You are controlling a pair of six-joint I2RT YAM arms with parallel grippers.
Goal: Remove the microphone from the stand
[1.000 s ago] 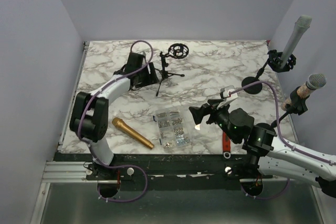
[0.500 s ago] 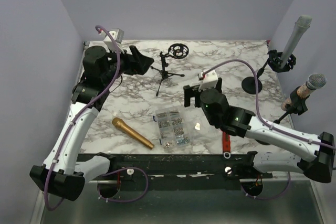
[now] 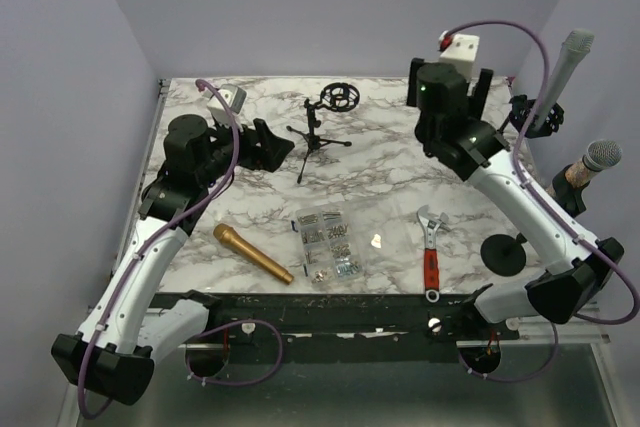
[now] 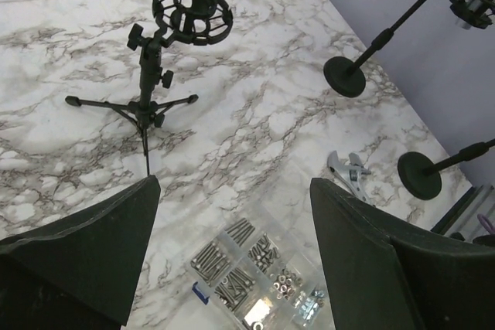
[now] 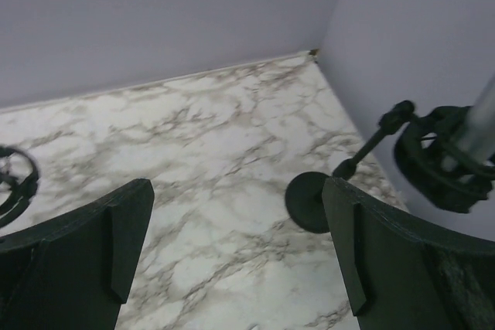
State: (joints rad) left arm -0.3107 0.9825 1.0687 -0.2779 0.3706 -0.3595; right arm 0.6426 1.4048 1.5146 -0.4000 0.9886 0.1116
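Note:
A grey microphone (image 3: pixel 565 69) sits tilted in a black shock-mount stand (image 3: pixel 533 115) at the back right; the right wrist view shows its mount (image 5: pixel 437 161) and round base (image 5: pixel 309 201). A second microphone with a silver grille (image 3: pixel 601 155) stands clipped in a stand with a round base (image 3: pixel 503 253). A gold microphone (image 3: pixel 252 253) lies loose on the table. My right gripper (image 3: pixel 448 82) is open and empty, raised left of the grey microphone's stand (image 5: pixel 240 218). My left gripper (image 3: pixel 270 142) is open and empty (image 4: pixel 232 214), near an empty tripod stand (image 3: pixel 318 135).
A clear box of screws (image 3: pixel 328 243) lies at front centre, also in the left wrist view (image 4: pixel 259 284). A red-handled wrench (image 3: pixel 430 255) lies to its right. Lilac walls close in the table at the back and both sides.
My right arm has swung up from the table's middle to the back right, towards the grey microphone's stand. My left arm has risen and stays open.

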